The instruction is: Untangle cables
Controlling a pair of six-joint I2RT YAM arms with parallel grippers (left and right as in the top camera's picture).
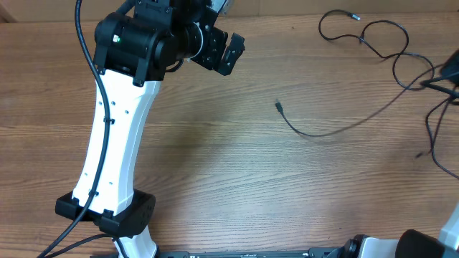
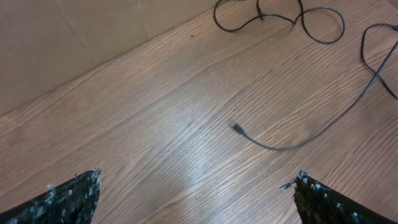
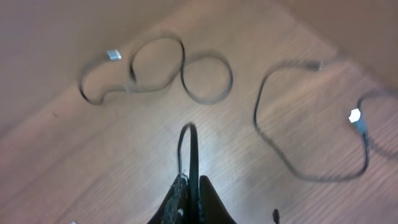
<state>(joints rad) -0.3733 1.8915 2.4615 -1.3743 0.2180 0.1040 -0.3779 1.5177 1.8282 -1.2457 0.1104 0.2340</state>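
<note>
Two sets of fingers, two different states. The left fingers (image 2: pixel 71 199) are spread wide w/ nothing betw them and they touch nothing; they hang over the wooden counter (image 2: pixel 137 112). Overhead, the left arm (image 1: pixel 115 143) runs its white link from the near-left base up toward the far edge. The black wrist is bent over to the right, tips aimed right and downward.

The right fingers (image 3: pixel 208 205) are pressed together, clamped on one strand of the cables (image 3: pixel 186 146); a narrow black loop stands up out of the tips. The right wrist view is blurry, so I can't tell exactly where on the strand the grip sits. As for the right arm's pose, only a dark bit shows at the overhead's right edge and some white and black parts at its near-right corner, so I can't tell.

The cables lie on the far-right part of the counter, as loose loops near the far edge. One strand trails left to a small plug end (image 1: pixel 278 106) flat on the wood near the middle, well apart from the left fingers. In the right wrist view I see a double loop w/ a silvery plug (image 3: pixel 114 55) at left and another strand w/ a pale plug (image 3: pixel 356 115) at right.
</note>
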